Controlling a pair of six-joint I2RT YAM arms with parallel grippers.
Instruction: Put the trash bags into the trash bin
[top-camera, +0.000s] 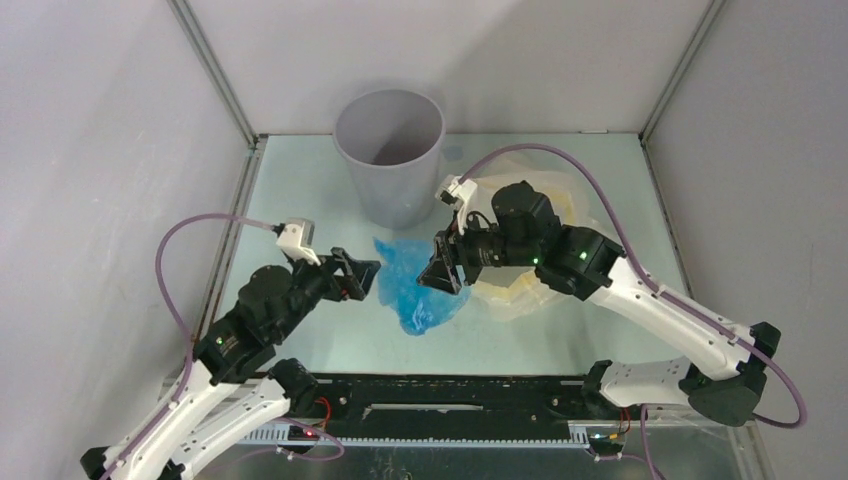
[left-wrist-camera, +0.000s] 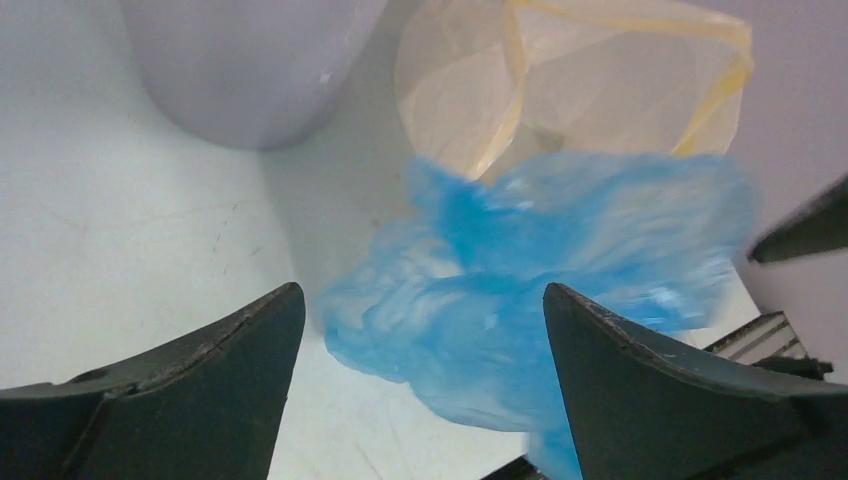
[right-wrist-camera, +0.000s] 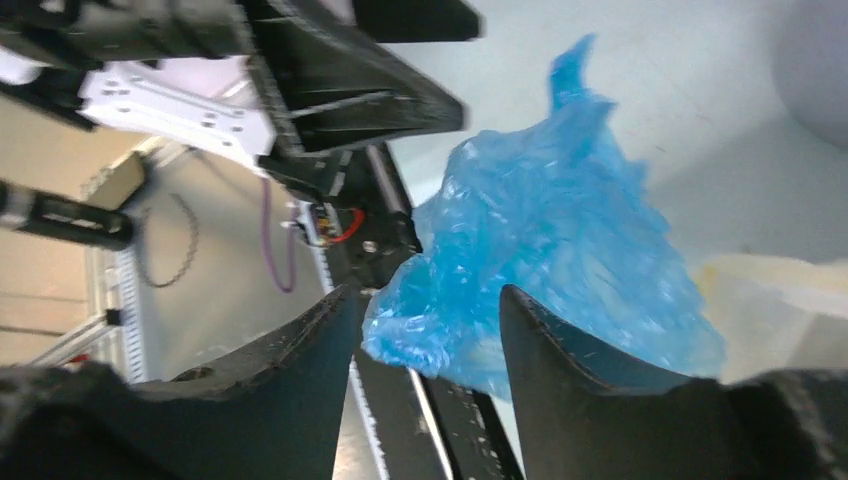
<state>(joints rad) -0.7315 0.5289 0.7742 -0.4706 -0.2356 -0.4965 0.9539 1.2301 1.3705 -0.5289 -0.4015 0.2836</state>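
The crumpled blue trash bag (top-camera: 412, 283) is in the air above the table in front of the grey-lavender trash bin (top-camera: 395, 190), which stands upright at the back. My left gripper (top-camera: 357, 273) is open just left of the bag, which fills the space ahead of its fingers in the left wrist view (left-wrist-camera: 540, 260). My right gripper (top-camera: 443, 268) is open at the bag's right edge. In the right wrist view the bag (right-wrist-camera: 540, 230) shows beyond and between the spread fingers. Neither gripper holds anything.
A larger pale yellow translucent bag (top-camera: 560, 195) lies under my right arm, right of the bin, and shows in the left wrist view (left-wrist-camera: 600, 80). The bin's wall (left-wrist-camera: 250, 70) stands close behind the blue bag. The black base rail (top-camera: 450, 395) runs along the near edge.
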